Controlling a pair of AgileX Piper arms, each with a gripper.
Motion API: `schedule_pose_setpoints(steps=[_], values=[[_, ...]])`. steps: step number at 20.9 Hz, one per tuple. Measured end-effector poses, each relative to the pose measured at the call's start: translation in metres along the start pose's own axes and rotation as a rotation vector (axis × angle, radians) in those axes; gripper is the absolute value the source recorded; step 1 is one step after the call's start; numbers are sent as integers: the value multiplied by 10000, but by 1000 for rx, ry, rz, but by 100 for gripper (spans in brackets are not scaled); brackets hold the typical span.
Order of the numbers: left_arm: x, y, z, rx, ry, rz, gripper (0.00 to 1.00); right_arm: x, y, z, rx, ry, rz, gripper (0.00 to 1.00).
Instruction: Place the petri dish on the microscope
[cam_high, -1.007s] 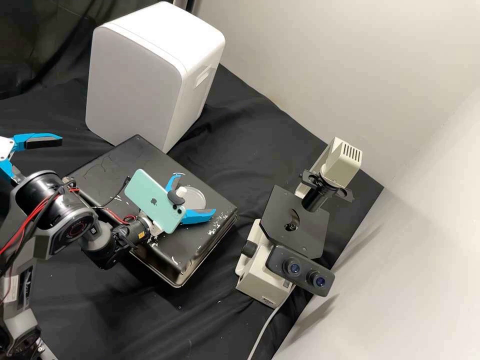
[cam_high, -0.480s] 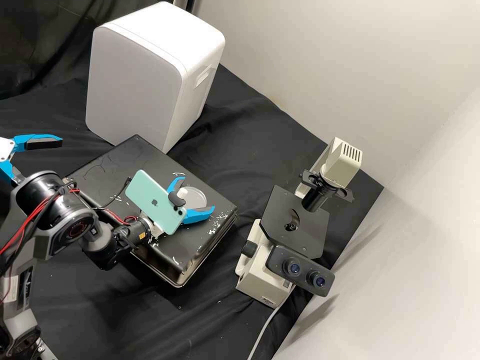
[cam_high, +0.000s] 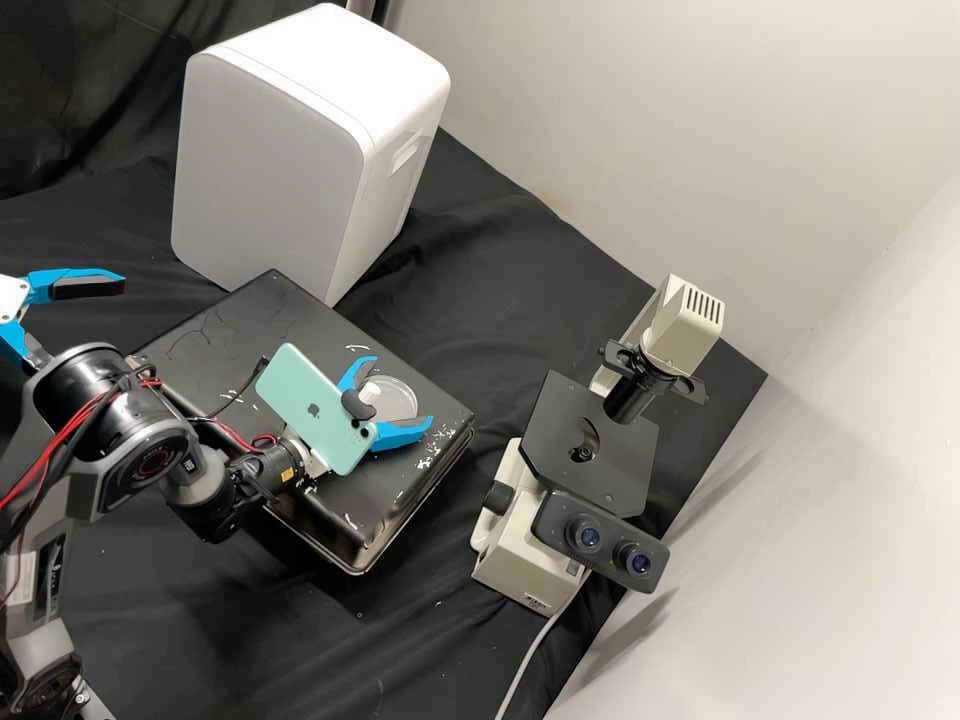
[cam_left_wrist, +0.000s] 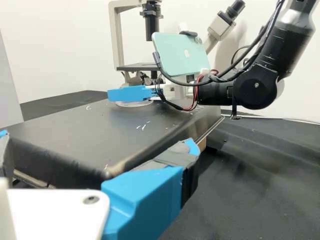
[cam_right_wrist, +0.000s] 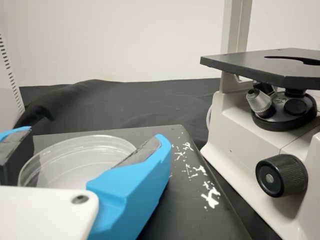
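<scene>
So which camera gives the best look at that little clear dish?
The right wrist view: the petri dish sits close up between the blue fingers of the right hand, its clear rim plain. The high view shows it small, partly behind the hand. The left wrist view catches a far sliver.

Holds the right arm (cam_high: 110, 430) bent in from the left edge of the bench (cam_high: 480, 260), elbow raised, forearm and wrist stretched low and level toward the bench's middle. Carries the right gripper (cam_high: 398, 392) close to the surface, with its blue fingers (cam_right_wrist: 135, 170) spread well apart. Holds the left gripper (cam_high: 45, 315) higher, at the bench's left edge, jaws likewise apart and facing the right arm.
</scene>
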Motion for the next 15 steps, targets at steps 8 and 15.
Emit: schedule_pose_setpoints(steps=[8,15], values=[[1,-4,-1,-1,0,-2,100,-50,139,-52,45,23,37,0],[4,-12,-7,-11,3,-7,100,-184,255,-125,77,64,63,0]])
